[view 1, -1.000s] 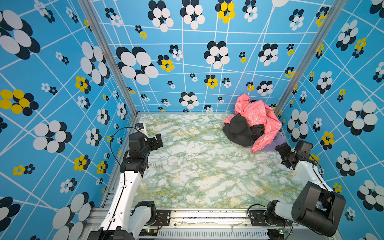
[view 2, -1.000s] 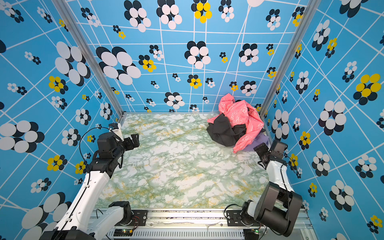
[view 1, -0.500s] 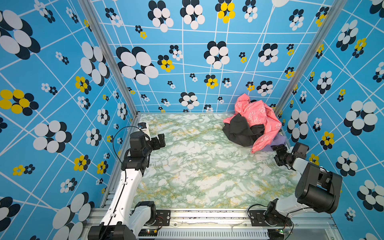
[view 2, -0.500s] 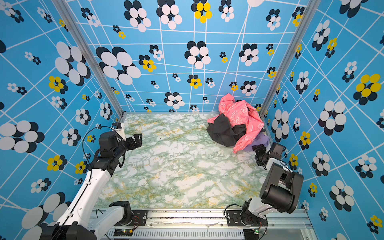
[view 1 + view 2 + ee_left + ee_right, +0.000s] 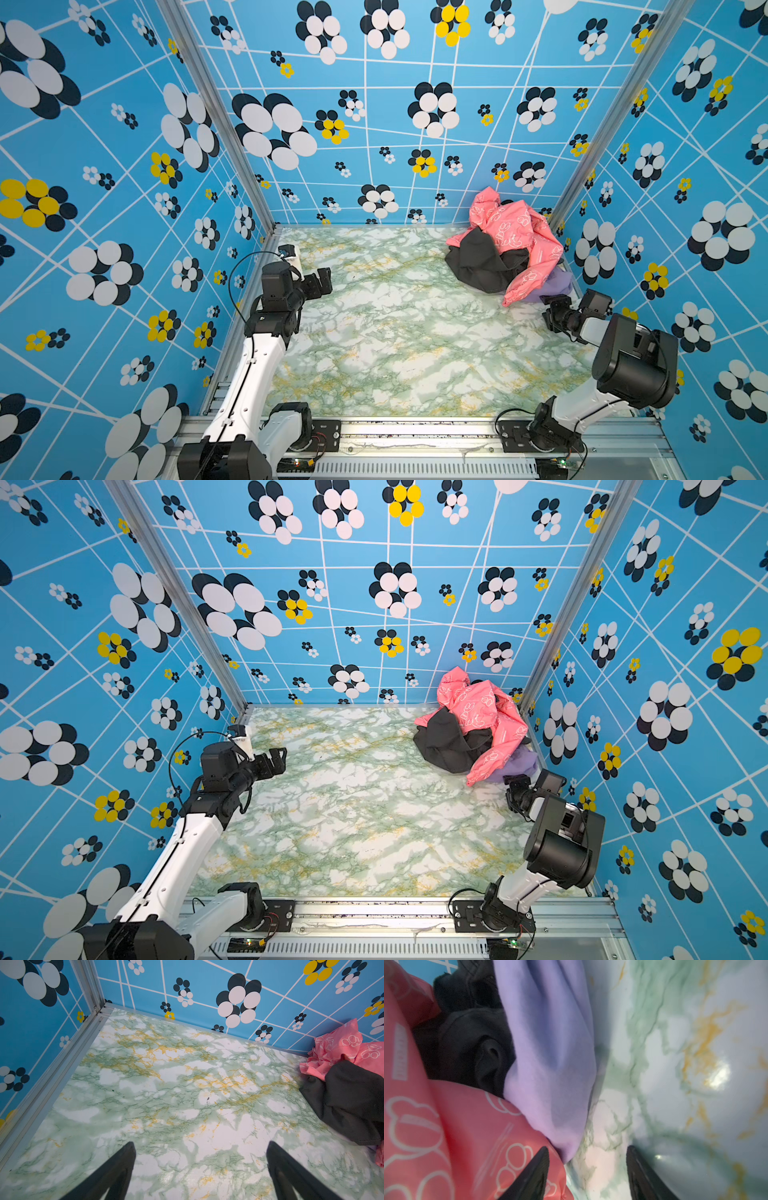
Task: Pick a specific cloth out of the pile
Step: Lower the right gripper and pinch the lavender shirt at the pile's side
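Observation:
The pile sits in the back right corner in both top views: a pink cloth with white prints [image 5: 511, 232] on top, a black cloth [image 5: 482, 266] on its left, and the lavender cloth [image 5: 552, 284] poking out low at the front right. My right gripper [image 5: 555, 301] lies low on the table at that lavender edge. In the right wrist view the lavender cloth [image 5: 550, 1053] ends in a tip just ahead of the right gripper [image 5: 587, 1148], which is open; one finger [image 5: 537, 1167] lies over the pink cloth [image 5: 446, 1136]. My left gripper [image 5: 200, 1144] hangs open over bare table, far left [image 5: 324, 278].
Blue flowered walls close the marbled table [image 5: 395, 332] on the left, back and right. The right wall [image 5: 623, 266] stands close beside the pile and the right arm. An aluminium rail [image 5: 415, 428] runs along the front edge.
The right arm has folded, its elbow swinging in and up, while its gripper stays low at the pile's lavender edge. The left gripper has barely moved.

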Controlling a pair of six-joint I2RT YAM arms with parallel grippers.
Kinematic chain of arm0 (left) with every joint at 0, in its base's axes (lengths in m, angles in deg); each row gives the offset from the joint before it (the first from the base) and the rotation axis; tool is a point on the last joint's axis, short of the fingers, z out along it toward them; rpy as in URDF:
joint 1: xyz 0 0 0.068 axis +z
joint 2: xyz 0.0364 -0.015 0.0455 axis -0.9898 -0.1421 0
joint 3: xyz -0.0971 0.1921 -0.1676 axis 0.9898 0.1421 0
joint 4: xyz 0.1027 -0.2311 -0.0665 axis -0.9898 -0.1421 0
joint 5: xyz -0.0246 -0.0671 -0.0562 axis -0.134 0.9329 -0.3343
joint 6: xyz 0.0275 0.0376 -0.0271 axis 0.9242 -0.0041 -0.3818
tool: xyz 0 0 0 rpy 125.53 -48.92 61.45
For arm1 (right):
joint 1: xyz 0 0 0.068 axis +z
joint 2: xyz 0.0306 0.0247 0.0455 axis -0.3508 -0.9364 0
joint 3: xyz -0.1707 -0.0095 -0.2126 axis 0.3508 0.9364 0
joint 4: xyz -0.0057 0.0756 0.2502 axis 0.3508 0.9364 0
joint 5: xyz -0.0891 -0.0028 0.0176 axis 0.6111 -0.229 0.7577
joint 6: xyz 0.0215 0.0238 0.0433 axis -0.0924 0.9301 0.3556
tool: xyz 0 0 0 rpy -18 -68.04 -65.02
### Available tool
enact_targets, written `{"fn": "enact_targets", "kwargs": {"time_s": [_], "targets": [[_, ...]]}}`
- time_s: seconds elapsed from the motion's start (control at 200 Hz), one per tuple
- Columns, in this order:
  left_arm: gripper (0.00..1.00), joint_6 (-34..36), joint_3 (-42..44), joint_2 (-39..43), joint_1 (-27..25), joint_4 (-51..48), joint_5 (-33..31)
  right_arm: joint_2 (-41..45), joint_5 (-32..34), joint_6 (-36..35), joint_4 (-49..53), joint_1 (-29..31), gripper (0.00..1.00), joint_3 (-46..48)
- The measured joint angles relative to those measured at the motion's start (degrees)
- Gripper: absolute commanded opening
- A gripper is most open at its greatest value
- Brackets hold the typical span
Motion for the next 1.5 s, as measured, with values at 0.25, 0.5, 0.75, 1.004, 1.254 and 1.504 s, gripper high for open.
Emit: {"fn": "enact_targets", "kwargs": {"time_s": [0.25, 0.5, 0.75, 1.004, 1.254, 1.504], "targets": [[0.99, 0.39, 0.00, 0.13, 0.04, -0.24, 0.13, -3.13, -0.76, 1.86, -5.79, 0.00, 0.50, -0.04], [0.99, 1.25, 0.00, 0.55, 0.11, -0.72, 0.13, -6.67, -1.62, 2.93, -9.31, 0.02, 0.43, -1.75], [0.99, 1.25, 0.00, 0.55, 0.11, -0.74, 0.13, -9.44, -1.79, 4.42, -11.54, 0.02, 0.27, -3.21], [0.99, 1.18, 0.00, 0.55, 0.11, -0.70, 0.13, -11.21, -1.64, 6.58, -13.16, 0.57, 0.05, -3.63], [0.99, 0.13, 0.15, 0.68, 0.11, -0.57, 0.13, -7.72, 0.83, 8.46, -11.34, 2.84, 0.00, -4.04], [0.99, -1.20, 1.33, 1.64, 0.11, 0.87, 0.11, 3.15, 7.98, 9.70, -6.62, 8.74, 0.00, -7.26]]}}
